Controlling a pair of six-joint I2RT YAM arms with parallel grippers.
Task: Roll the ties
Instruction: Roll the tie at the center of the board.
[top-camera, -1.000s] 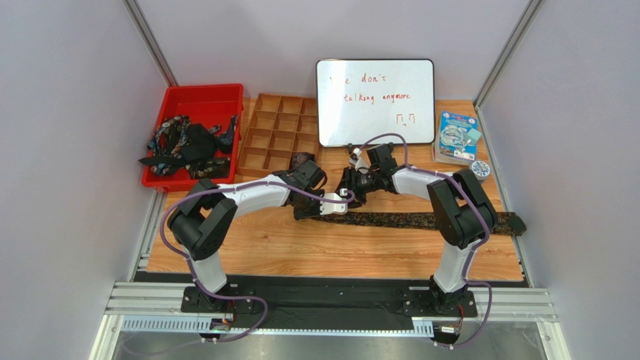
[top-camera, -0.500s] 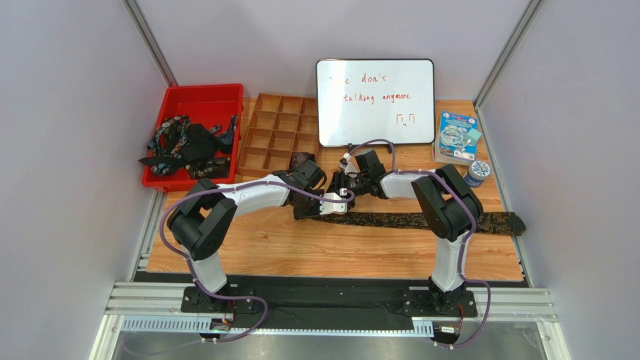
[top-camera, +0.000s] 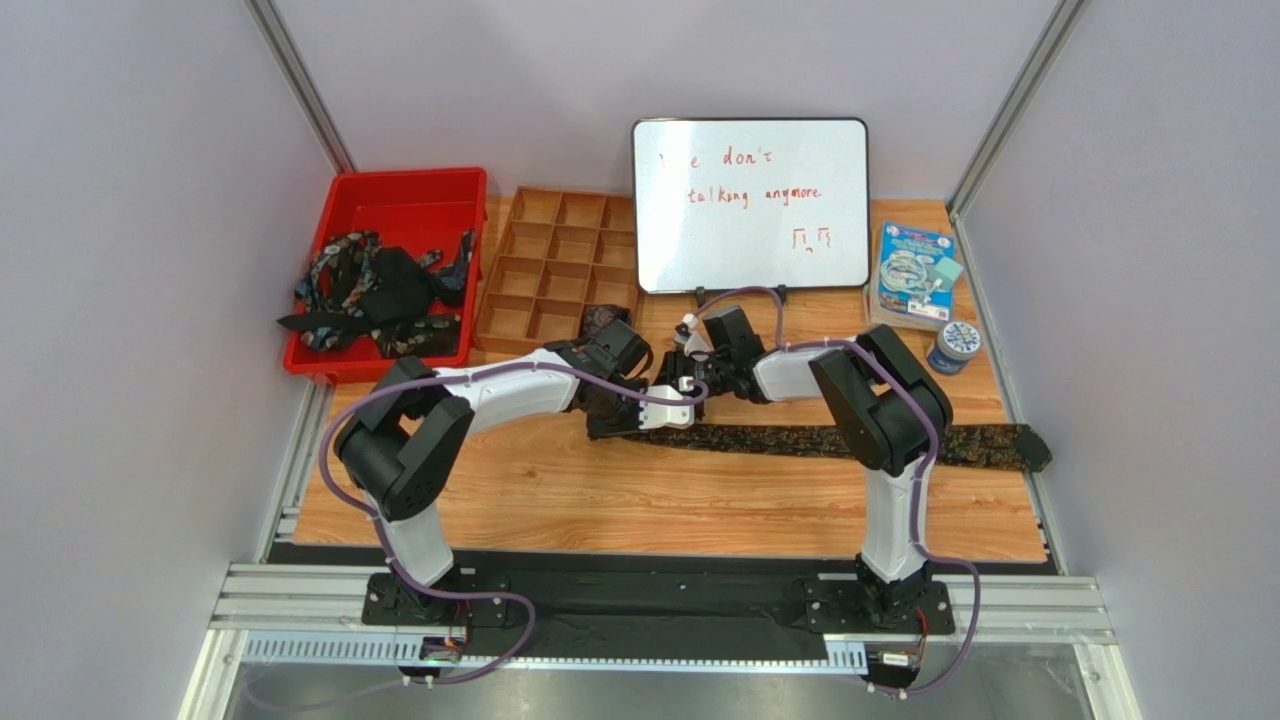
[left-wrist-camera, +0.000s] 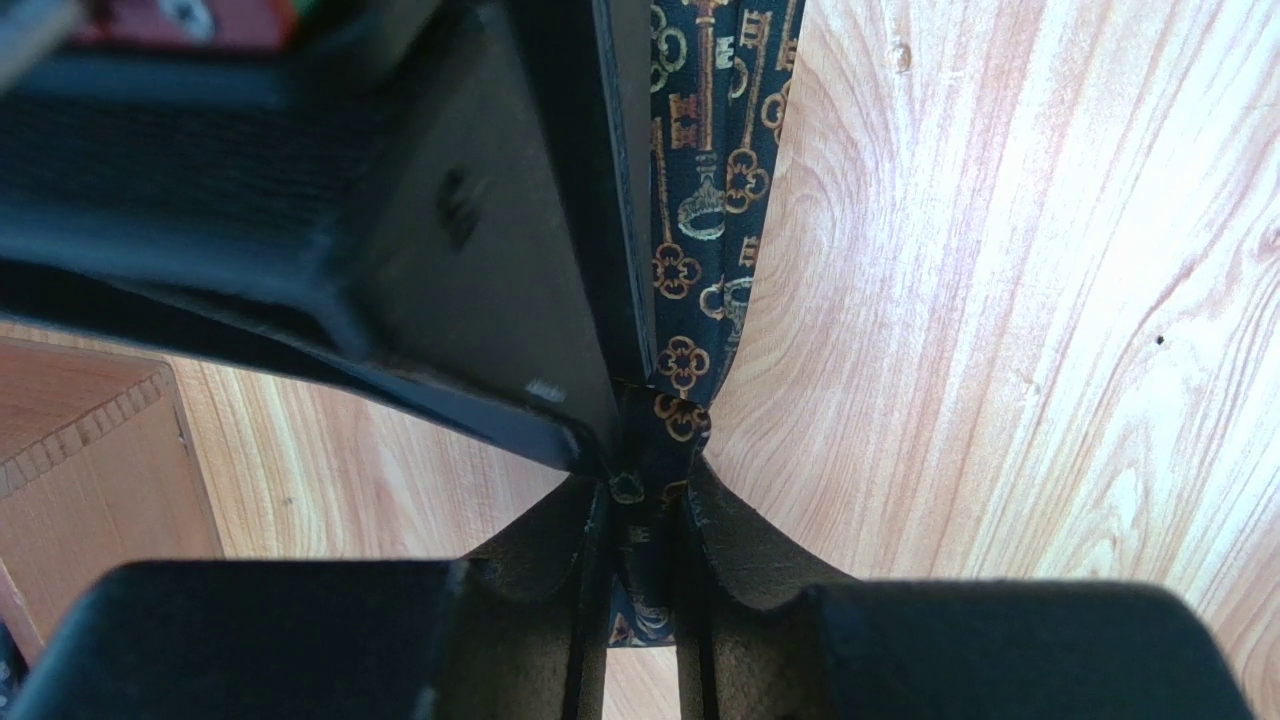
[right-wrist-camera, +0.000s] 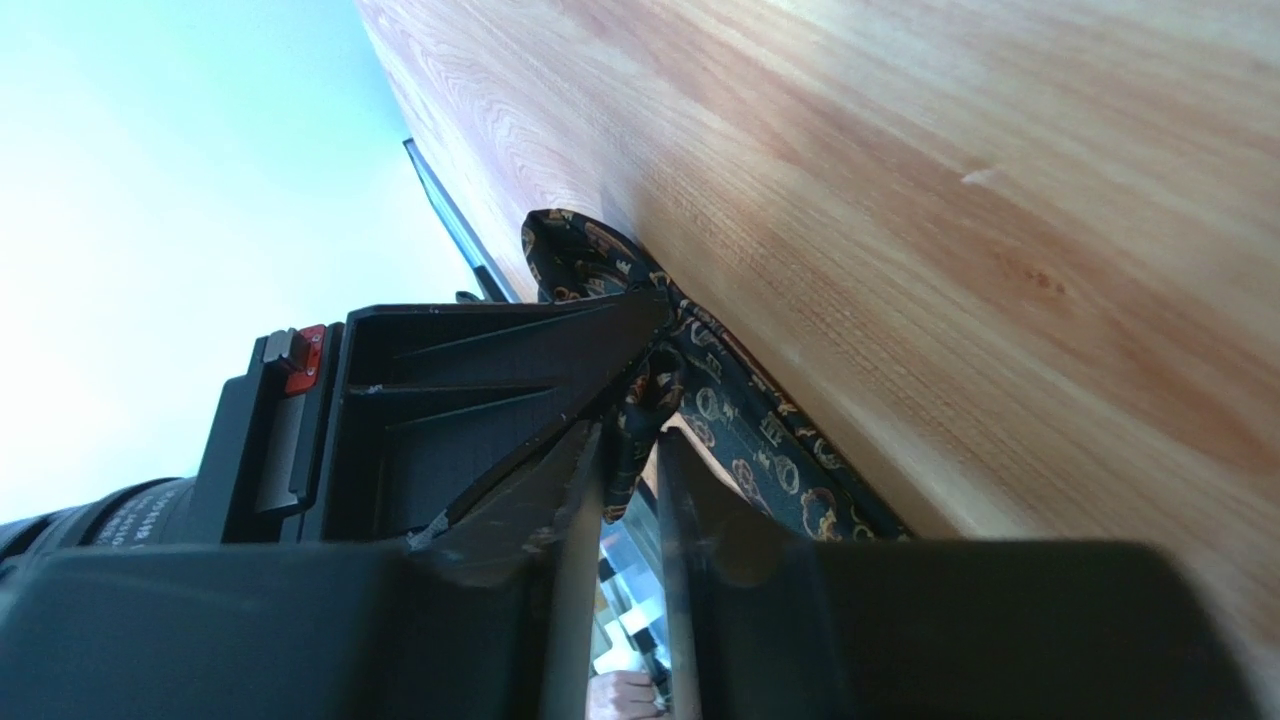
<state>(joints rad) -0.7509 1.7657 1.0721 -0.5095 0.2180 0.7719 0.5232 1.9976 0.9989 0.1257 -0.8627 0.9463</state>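
Observation:
A dark tie (top-camera: 842, 441) with a gold pattern lies flat across the wooden table (top-camera: 601, 495), its wide end at the right edge. My left gripper (top-camera: 672, 408) is shut on its left end. In the left wrist view the gold-key fabric (left-wrist-camera: 706, 195) runs down into the closed left gripper (left-wrist-camera: 646, 503). My right gripper (top-camera: 688, 372) meets it from the far side. In the right wrist view a fold of the tie (right-wrist-camera: 751, 435) sits pinched at the tips of the narrow right gripper (right-wrist-camera: 631, 435). Several more ties (top-camera: 376, 285) lie tangled in the red bin (top-camera: 398, 192).
A wooden compartment tray (top-camera: 549, 248) stands beside the bin, with a small dark coil (top-camera: 603, 320) in its near-right cell. A whiteboard (top-camera: 751, 203) leans behind the grippers. A colourful box (top-camera: 914, 273) and a small round tin (top-camera: 953, 344) sit at the back right.
The right arm has swung left until its gripper meets the left one, and its jaws have narrowed onto the tie's end. The left arm and the tie's flat length have stayed put.

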